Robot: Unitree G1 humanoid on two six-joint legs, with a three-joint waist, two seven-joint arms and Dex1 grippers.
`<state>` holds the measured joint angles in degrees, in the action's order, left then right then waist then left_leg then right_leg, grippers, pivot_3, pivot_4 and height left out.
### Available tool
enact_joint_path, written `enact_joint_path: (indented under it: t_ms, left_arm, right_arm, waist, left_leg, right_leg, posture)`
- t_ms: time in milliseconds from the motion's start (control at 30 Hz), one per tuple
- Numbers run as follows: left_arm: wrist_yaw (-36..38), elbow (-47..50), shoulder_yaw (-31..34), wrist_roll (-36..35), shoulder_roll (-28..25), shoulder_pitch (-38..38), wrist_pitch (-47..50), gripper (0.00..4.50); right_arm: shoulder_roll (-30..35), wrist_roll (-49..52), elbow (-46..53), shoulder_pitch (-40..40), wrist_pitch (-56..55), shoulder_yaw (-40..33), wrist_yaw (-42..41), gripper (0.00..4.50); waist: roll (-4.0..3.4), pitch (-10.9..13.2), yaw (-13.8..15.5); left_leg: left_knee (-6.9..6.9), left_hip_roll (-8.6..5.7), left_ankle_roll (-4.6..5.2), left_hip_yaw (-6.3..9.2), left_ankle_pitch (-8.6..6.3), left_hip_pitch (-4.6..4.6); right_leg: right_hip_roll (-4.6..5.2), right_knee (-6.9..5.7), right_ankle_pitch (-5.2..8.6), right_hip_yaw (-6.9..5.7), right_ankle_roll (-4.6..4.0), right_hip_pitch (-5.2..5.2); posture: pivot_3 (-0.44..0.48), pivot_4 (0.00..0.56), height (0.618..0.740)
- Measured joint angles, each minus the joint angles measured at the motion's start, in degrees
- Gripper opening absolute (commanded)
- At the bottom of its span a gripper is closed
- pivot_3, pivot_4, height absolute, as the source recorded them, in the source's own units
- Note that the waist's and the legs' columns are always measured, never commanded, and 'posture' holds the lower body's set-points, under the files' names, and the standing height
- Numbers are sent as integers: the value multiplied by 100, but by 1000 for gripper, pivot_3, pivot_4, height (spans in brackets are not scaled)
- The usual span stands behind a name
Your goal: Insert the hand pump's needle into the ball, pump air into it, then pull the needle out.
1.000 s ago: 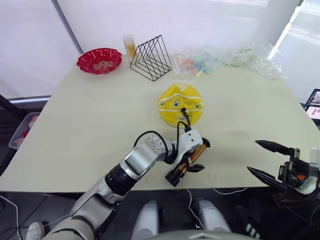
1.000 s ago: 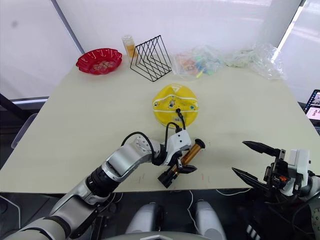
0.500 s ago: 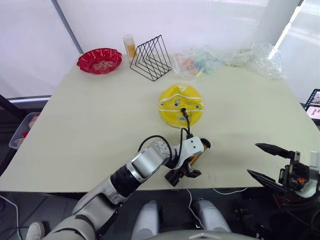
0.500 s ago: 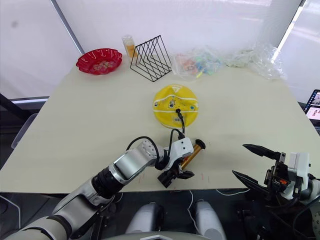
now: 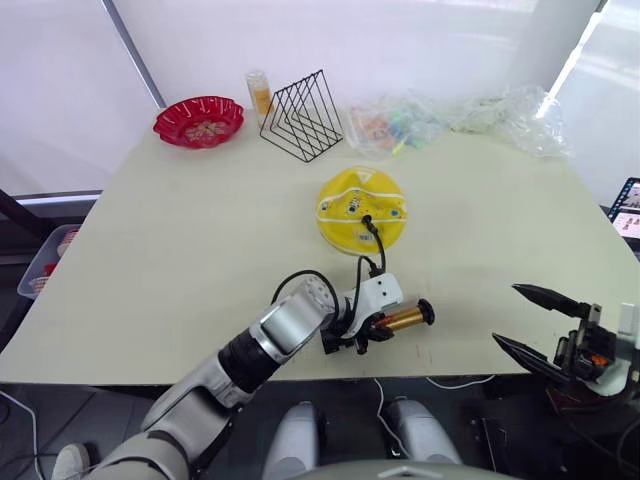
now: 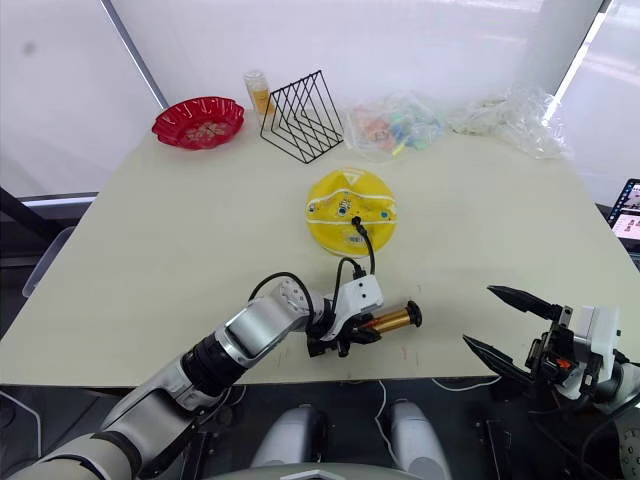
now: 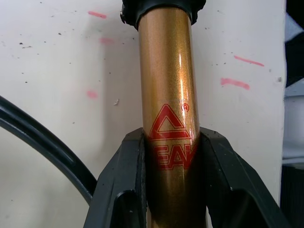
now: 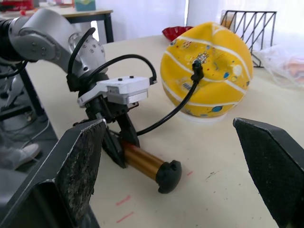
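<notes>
There is one yellow ball (image 5: 361, 209), one hand pump (image 5: 402, 320), one red bowl (image 5: 198, 120), one wire rack (image 5: 301, 115) and two grippers, left (image 5: 362, 333) and right (image 5: 527, 319).

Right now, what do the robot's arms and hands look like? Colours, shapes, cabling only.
The left arm is silver-grey metal with black joint rings and a looping black cable near the wrist. The left hand has a white boxy housing and two black fingers. The right hand has two long, pointed black fingers, a white body and small orange-red parts inside.
</notes>
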<state>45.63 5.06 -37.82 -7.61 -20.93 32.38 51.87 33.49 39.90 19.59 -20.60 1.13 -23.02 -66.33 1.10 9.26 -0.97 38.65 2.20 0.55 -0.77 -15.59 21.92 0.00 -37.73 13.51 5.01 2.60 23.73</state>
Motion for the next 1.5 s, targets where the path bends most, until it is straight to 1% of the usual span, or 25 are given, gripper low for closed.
enact_joint_path:
  t_ms: [200, 300, 333, 367, 400, 467, 533, 667, 733, 900, 1033, 1133, 1333, 1500]
  left_arm:
    - [213, 3, 497, -168, -48, -206, -830, 1014]
    - [432, 17, 787, -331, -65, -392, -1293, 1014]
    - [583, 35, 1005, -461, -82, -527, -1656, 1014]
    - [603, 40, 1050, -498, -81, -552, -1719, 1014]
    - [664, 51, 1157, -579, -51, -606, -1854, 1014]
    - [736, 63, 1499, -816, 50, -745, -2147, 1014]
    - [791, 47, 1674, -885, 139, -813, -2430, 1014]
    - [832, -8, 1874, -1031, 323, -877, -2757, 1014]
    - [836, -14, 1921, -1062, 365, -891, -2794, 1014]
    - [880, -63, 1991, -1191, 578, -943, -3012, 1014]
    - [902, -63, 1991, -1227, 621, -984, -3054, 1014]
    - [893, -63, 1992, -1228, 636, -984, -3080, 1014]
    - [881, -82, 1991, -1227, 676, -984, -3097, 1014]
    - [881, -104, 1990, -1227, 690, -984, -3100, 1014]
  right_arm:
    - [-193, 216, 394, 31, 478, 130, 668, 4500]
    - [-372, 371, 651, 108, 833, 251, 1222, 4500]
    - [-491, 533, 844, 201, 1181, 396, 1729, 4500]
    - [-513, 560, 880, 223, 1235, 421, 1811, 4500]
    - [-559, 646, 958, 297, 1406, 483, 2062, 4500]
    - [-719, 942, 1197, 579, 1848, 658, 2741, 4500]
    - [-879, 1270, 1414, 839, 2185, 802, 3317, 4500]
    - [-1037, 1715, 1570, 1171, 2679, 1011, 4143, 4500]
    - [-1055, 1835, 1568, 1225, 2802, 1050, 4343, 4500]
    - [-1453, 2600, 1460, 1858, 3226, 1169, 5345, 4500]
    - [-1621, 3020, 1325, 2009, 3374, 1209, 5804, 4500]
    - [-1707, 3216, 1311, 2074, 3387, 1248, 5952, 4500]
    - [-1756, 3640, 1312, 2119, 3436, 1319, 6076, 4500]
    - [-1730, 3806, 1312, 2120, 3446, 1327, 6102, 4500]
  waist:
    - [0, 0, 16]
    - [0, 0, 14]
    - [-1, 0, 10]
    - [-1, 0, 2]
    - [-1, 0, 2]
    - [0, 0, 3]
    - [0, 0, 5]
    - [0, 0, 17]
    - [0, 0, 14]
    - [1, 0, -10]
    - [1, 0, -10]
    - [1, 0, -11]
    - [1, 0, -18]
    - [1, 0, -23]
  left_leg:
    - [0, -1, 0, 0, 0, 4]
    - [0, 0, 0, 0, 0, 5]
    - [-1, 0, 0, 0, 0, 5]
    - [-1, 1, 0, -1, 0, 5]
    - [-1, 1, 0, -1, 0, 6]
    - [0, 2, 0, -2, 0, 5]
    - [0, 1, 0, -2, 0, 6]
    - [0, -2, 0, -1, 0, 15]
    - [0, -2, 1, 0, -1, 19]
    - [-1, -1, 2, 0, -1, 20]
    - [-2, -1, 2, 2, -1, 24]
    - [-2, -1, 2, 2, -1, 26]
    - [-2, 0, 2, 4, -1, 27]
    - [-2, 0, 2, 4, -1, 27]
  right_leg:
    - [3, 1, 0, 0, 0, 0]
    - [4, 1, 0, 0, -1, 2]
    - [4, 1, 0, 1, -1, 3]
    - [4, 0, 0, 1, -1, 4]
    - [4, 0, 0, 1, -2, 5]
    - [4, -1, 0, 2, -2, 6]
    - [4, -1, 0, 2, -2, 6]
    - [5, 4, -4, 2, 5, 8]
    - [5, 8, -6, 1, 9, 9]
    - [4, 3, -7, 2, 12, 14]
    - [3, 4, -8, 0, 13, 16]
    - [4, 7, -8, 0, 15, 17]
    - [3, 7, -8, -3, 14, 17]
    - [3, 7, -7, -3, 13, 17]
  posture:
    - [0, 150, 735]
    - [0, 150, 735]
    - [0, 150, 735]
    - [0, 150, 735]
    - [0, 150, 735]
    - [0, 150, 735]
    - [0, 150, 735]
    - [0, 150, 735]
    - [0, 150, 735]
    - [0, 150, 735]
    - [0, 150, 735]
    - [0, 150, 735]
    - [0, 150, 735]
    - [0, 150, 735]
